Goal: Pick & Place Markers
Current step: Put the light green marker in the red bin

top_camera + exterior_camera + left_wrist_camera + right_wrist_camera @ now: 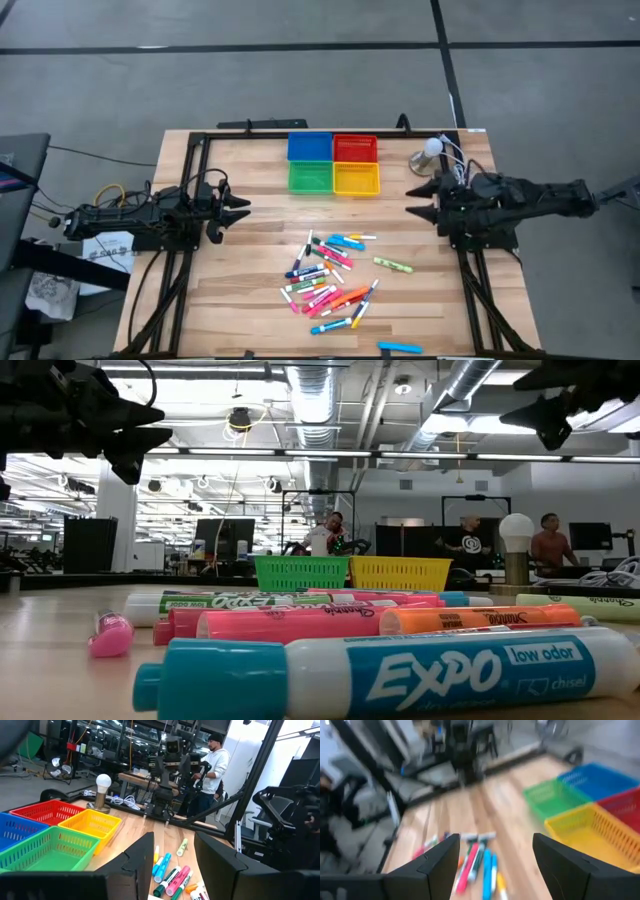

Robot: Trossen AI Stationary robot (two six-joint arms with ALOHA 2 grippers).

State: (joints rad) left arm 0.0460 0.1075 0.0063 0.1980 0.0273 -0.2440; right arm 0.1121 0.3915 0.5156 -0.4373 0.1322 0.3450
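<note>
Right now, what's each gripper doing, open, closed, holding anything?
Left gripper: open, holding nothing, above the table's left side.
Right gripper: open, holding nothing, above the table's right side.

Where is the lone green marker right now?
In the high view, the green marker lies by itself on the table's right half, just right of the marker pile and nearest the right claw.

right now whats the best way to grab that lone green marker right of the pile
Probably take the green marker across the middle of its barrel, from straight above. It lies flat and clear of the pile, so fingers fit on both sides. The right gripper, open, is closer.
</note>
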